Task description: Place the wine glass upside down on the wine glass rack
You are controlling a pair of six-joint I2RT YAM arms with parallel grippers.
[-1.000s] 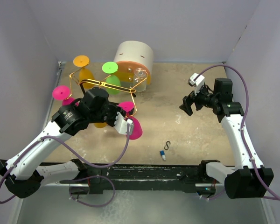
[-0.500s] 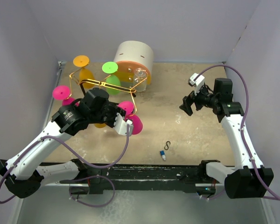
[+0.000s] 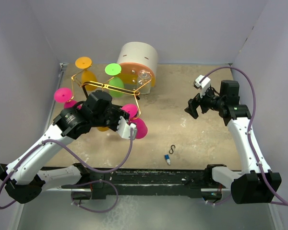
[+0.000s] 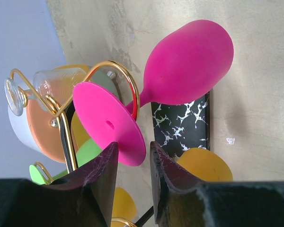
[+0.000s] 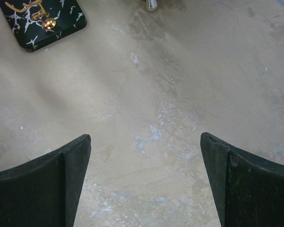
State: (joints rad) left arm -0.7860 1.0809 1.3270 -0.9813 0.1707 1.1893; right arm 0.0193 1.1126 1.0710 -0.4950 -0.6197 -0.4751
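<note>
Since the pink wine glass (image 4: pixel 189 66) already hangs upside down, its stem caught in a curled hook of the gold wine glass rack (image 4: pixel 128 80) and its foot just ahead of the left gripper (image 4: pixel 134 147), those fingers stand slightly apart, clamping nothing; the hook seems to carry it. The right gripper (image 5: pixel 145 136) hovers wide open over the tabletop (image 5: pixel 180 71), out of the way. Compared with a second ago, the left jaws have parted and the bowl sits slightly nearer the rack.
</note>
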